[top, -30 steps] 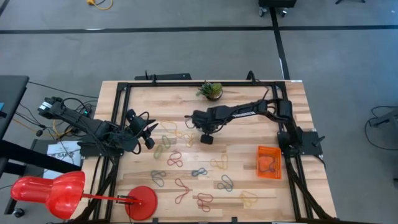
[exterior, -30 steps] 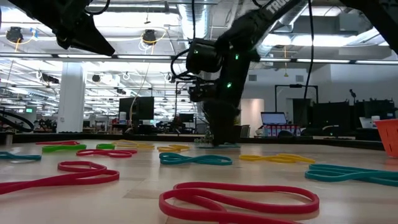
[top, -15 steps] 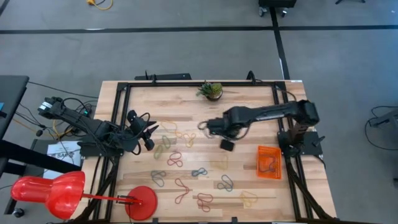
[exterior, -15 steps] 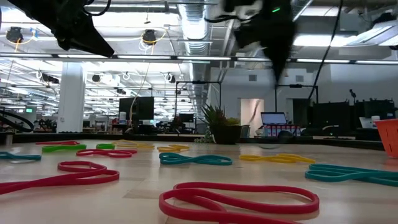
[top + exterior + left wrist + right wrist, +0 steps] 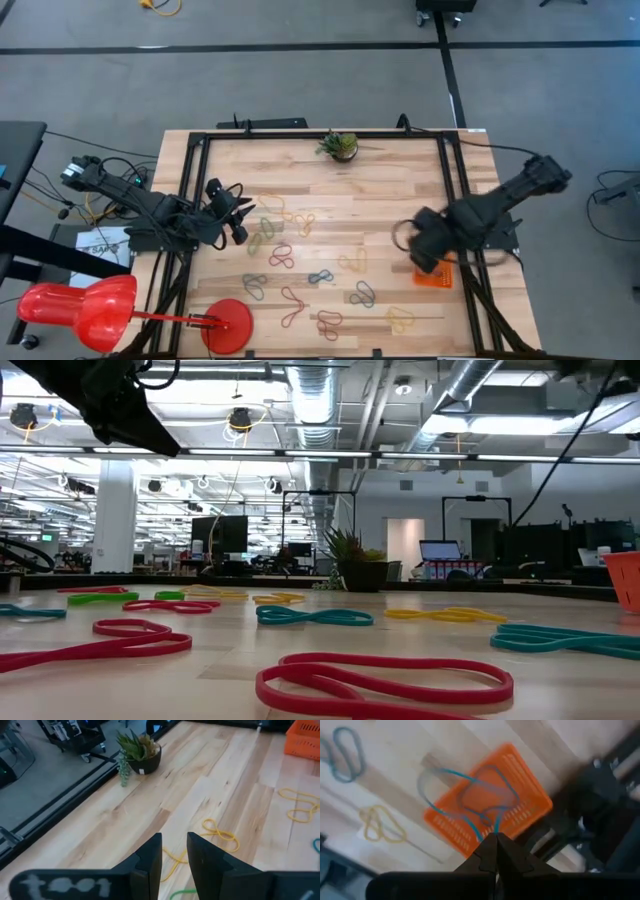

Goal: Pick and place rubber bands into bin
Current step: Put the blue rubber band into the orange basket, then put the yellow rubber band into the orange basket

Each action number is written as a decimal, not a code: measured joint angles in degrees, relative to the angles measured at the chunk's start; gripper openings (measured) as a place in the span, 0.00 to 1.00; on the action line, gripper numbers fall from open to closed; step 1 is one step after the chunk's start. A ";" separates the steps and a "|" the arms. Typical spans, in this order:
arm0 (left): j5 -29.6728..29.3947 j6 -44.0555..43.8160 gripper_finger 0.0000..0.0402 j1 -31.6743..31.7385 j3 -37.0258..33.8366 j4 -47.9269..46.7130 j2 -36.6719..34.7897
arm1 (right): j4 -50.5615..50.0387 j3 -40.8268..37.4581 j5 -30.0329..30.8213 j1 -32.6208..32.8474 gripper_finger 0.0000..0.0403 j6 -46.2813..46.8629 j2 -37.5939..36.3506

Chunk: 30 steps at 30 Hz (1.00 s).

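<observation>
About a dozen rubber bands (image 5: 283, 256) lie scattered across the middle and front of the pale wooden surface (image 5: 380, 185). One orange bin (image 5: 490, 820) sits by the right edge. Above it, the right gripper (image 5: 495, 851) pinches a thin blue band (image 5: 470, 802) that hangs looped. The left gripper (image 5: 174, 851), slightly parted and empty, waits at the left edge.

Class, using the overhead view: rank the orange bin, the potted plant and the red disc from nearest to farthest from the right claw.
1. Orange bin: right beside the right claw, partly under it.
2. Potted plant: at the table's far edge, near the middle.
3. Red disc: at the near left corner.
</observation>
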 joint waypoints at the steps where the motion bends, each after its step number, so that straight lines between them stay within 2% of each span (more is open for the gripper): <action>1: 0.09 0.01 0.20 0.00 0.00 -0.29 0.19 | 1.86 -1.75 1.13 1.54 0.00 3.24 -1.41; 7: -0.71 0.06 0.20 0.00 0.00 -0.59 0.36 | 5.62 -11.70 5.95 7.32 0.00 17.15 -4.51; 14: -1.48 0.06 0.20 0.00 0.00 -0.56 0.35 | 12.00 -18.61 4.33 8.16 0.05 20.40 -1.70; 19: -3.10 0.06 0.20 0.00 0.00 -0.51 0.35 | 17.79 -18.87 3.77 7.84 0.14 17.68 -0.32; 22: -3.32 -0.20 0.20 0.00 0.00 -0.08 0.35 | 19.56 -17.65 0.92 6.45 0.19 16.29 -0.21; 25: -3.28 -0.95 0.20 0.00 0.00 0.82 0.35 | 20.55 -14.81 0.22 5.46 0.21 9.65 -0.25; 30: -3.26 -2.39 0.20 0.00 0.00 1.80 0.35 | 23.84 -11.13 2.60 4.81 0.23 0.90 -0.27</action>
